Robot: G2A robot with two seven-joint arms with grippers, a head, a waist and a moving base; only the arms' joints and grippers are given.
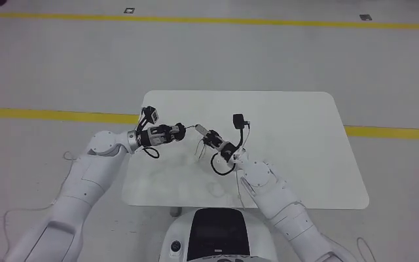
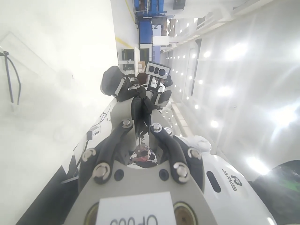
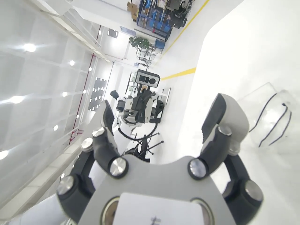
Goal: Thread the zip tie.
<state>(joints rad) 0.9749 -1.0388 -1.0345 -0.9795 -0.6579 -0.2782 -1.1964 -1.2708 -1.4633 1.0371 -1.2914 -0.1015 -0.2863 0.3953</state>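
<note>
Left gripper (image 2: 140,104) clamped on one zip tie (image 1: 190,127) — right gripper (image 3: 164,108) spread apart — two grippers close together

Holds left gripper (image 1: 182,130) and right gripper (image 1: 200,131) tip to tip, just apart, above the table (image 1: 294,131), elbows bent outward. Clamps left fingers (image 2: 119,111) on a zip tie (image 1: 190,126); spreads right fingers (image 3: 225,111) wide.

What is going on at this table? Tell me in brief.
The left pincer is shut on a zip tie, holding it out above the white table toward the right pincer, which is open just off its free end. Spare zip ties lie in a clear container on the table.
</note>
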